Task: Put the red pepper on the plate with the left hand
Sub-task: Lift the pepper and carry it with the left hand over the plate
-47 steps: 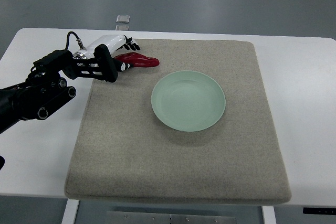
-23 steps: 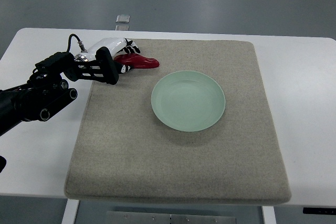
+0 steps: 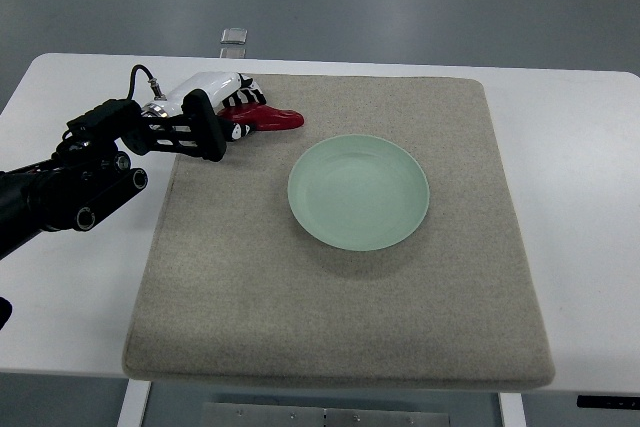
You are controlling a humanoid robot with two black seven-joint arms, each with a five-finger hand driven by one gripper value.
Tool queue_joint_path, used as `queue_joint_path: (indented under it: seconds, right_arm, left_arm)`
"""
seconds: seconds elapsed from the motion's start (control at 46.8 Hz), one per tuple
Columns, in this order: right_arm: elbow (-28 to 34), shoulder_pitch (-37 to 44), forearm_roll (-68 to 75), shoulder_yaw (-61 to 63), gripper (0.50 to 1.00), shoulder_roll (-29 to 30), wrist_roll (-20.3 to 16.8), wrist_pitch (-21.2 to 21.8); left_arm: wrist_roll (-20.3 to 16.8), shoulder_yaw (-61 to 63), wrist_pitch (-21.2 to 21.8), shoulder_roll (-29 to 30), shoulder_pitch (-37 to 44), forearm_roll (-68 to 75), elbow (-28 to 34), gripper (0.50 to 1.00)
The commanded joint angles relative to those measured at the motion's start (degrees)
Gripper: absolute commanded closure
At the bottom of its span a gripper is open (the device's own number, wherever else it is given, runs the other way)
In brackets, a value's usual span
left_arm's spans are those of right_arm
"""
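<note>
Near the counter's far left corner: the left robot hand (image 3: 236, 99) is curling its fingers onto the red pepper (image 3: 266, 119), which is lying on the mat (image 3: 340, 327).
Plate (image 3: 359, 191): sitting mid-mat, empty.
Risk: the glossy pepper slipping from a shallow grasp.
Surroundings: white counter (image 3: 585, 207), grey floor.

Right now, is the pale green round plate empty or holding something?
Empty. The pale green round plate shows only bare surface; the red pepper lies on the mat at the left hand.
</note>
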Motion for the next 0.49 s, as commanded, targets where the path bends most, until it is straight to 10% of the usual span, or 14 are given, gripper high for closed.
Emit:
queue_joint_path:
  seconds: [0.0,0.47]
  right_arm:
    - [0.0,0.0,0.0,0.0,0.572,0.0,0.0,0.0]
    - [0.0,0.0,-0.1,0.0,0.572,0.0,0.0,0.0]
  left_arm:
    - [0.0,-0.1,0.2,0.0,0.0,-0.3,-0.2,1.000]
    - [-0.9,-1.2,4.2,0.1,0.0,-1.7,-5.4,1.000]
